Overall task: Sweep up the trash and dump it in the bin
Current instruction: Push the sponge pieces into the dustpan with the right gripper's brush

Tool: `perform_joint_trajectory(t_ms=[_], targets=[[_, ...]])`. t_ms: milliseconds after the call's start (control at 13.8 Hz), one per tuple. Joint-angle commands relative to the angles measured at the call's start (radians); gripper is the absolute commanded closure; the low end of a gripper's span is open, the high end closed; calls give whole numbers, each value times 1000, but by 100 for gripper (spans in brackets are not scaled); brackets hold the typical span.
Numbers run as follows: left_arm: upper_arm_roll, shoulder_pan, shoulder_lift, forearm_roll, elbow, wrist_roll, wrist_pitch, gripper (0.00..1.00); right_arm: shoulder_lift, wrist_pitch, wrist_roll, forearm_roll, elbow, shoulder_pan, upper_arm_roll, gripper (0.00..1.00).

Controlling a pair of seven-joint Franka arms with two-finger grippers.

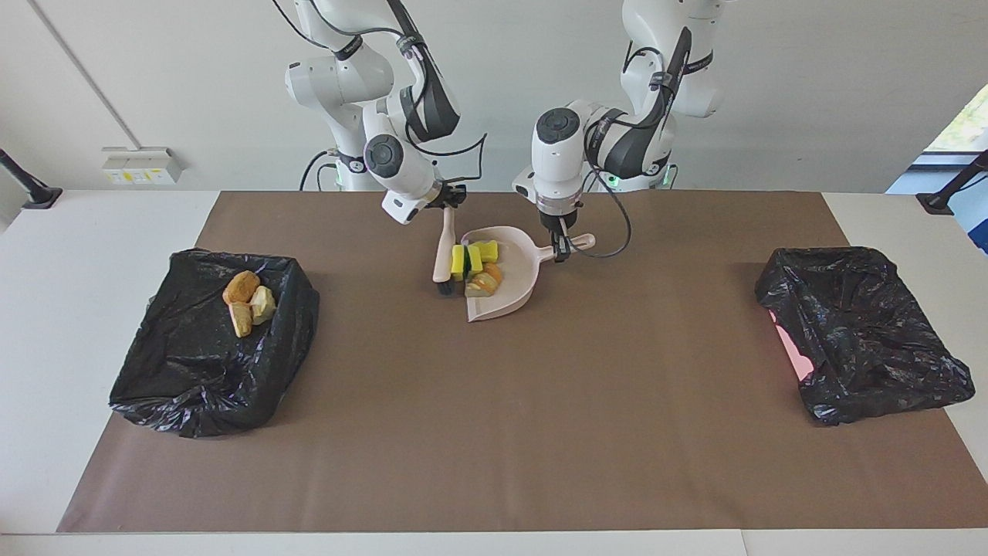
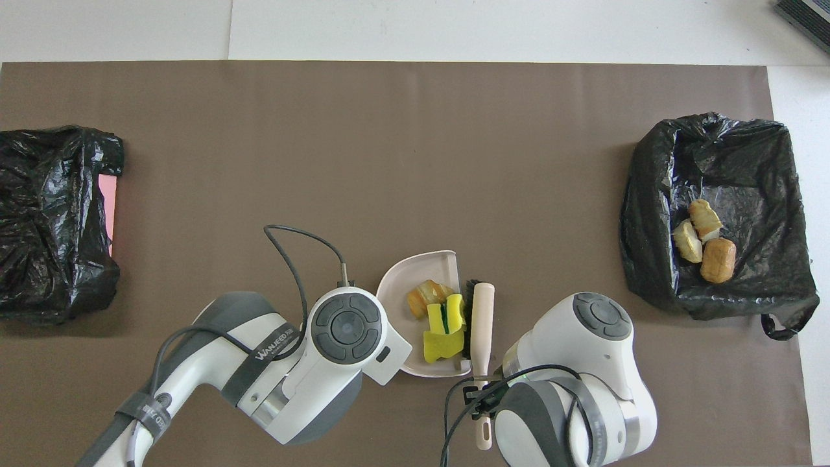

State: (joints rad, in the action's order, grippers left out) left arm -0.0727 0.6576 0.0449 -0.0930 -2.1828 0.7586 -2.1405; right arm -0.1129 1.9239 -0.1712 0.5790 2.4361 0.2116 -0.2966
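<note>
The pink dustpan [image 1: 515, 292] [image 2: 403, 272] lies on the brown mat near the robots, its mouth toward the right arm's end. In it lie yellow sponge chunks [image 1: 472, 259] [image 2: 442, 340] and a tan-orange bread piece [image 1: 486, 281] [image 2: 425, 296]. My left gripper [image 1: 561, 251] is shut on the dustpan's handle [image 1: 580, 242]; in the overhead view the arm hides it. My right gripper [image 1: 449, 202] is shut on the brush [image 1: 444, 247] [image 2: 482, 324], whose black bristles rest at the dustpan's mouth. Three bread pieces [image 1: 248, 300] [image 2: 703, 241] lie in the black-lined bin [image 1: 177, 371] [image 2: 648, 194] at the right arm's end.
A second black-lined bin [image 1: 872, 340] [image 2: 45, 214] stands at the left arm's end, with a pink patch [image 1: 791, 347] showing on its side. The brown mat [image 1: 494, 432] covers most of the white table. A cable loops from the left arm over the mat.
</note>
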Motion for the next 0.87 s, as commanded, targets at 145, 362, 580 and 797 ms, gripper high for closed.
perform_joint_trajectory(t_ms=[145, 362, 580, 797], targets=[[-4, -18, -23, 1, -34, 16, -18, 100, 32, -35, 32, 142, -97, 2, -2, 100], [-2, -22, -22, 1, -32, 34, -32, 100, 4, -175, 3, -26, -167, -37, 11, 100], [-4, -52, -20, 1, -34, 64, -30, 100, -42, -273, -134, -200, -206, -40, 4, 100], [-4, -70, -14, 6, -29, 108, -27, 100, -63, -290, -266, -359, -226, 6, -6, 100]])
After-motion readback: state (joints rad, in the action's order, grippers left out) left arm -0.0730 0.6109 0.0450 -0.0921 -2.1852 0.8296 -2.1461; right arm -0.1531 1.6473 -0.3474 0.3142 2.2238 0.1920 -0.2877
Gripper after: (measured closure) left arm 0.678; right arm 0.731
